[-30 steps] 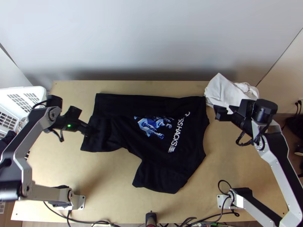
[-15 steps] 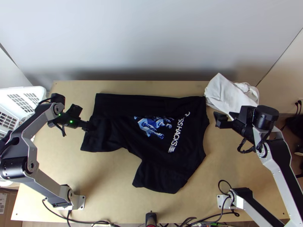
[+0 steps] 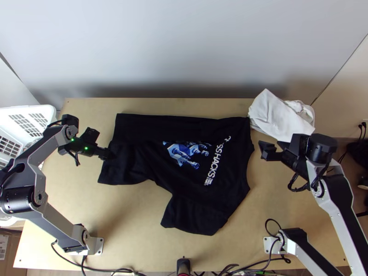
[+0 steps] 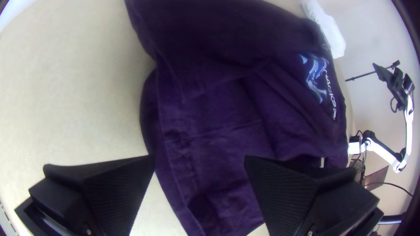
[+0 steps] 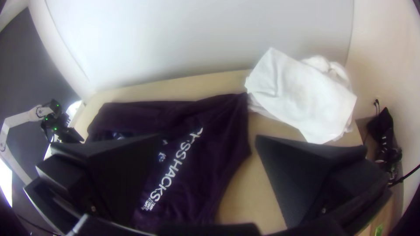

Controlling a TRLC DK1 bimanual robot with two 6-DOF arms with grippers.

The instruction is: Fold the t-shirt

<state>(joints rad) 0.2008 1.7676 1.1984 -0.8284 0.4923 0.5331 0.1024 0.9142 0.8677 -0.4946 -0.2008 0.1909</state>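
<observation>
And the left gripper (image 4: 199, 159) has come down to the left end of the t-shirt on the light wooden table (image 3: 138, 216), while the right gripper (image 5: 209, 139) has eased nearer the front edge, both with fingers wide and holding nothing, so it looks like a reset before another fold! The black t-shirt with blue-and-white print (image 3: 198, 198) lies mid-table, mostly spread, its far side apparently turned in, its near sleeve still out towards the front edge. Watch the crumpled white cloth (image 3: 280, 115) by the far right corner, close enough to the collar end to snag.
</observation>
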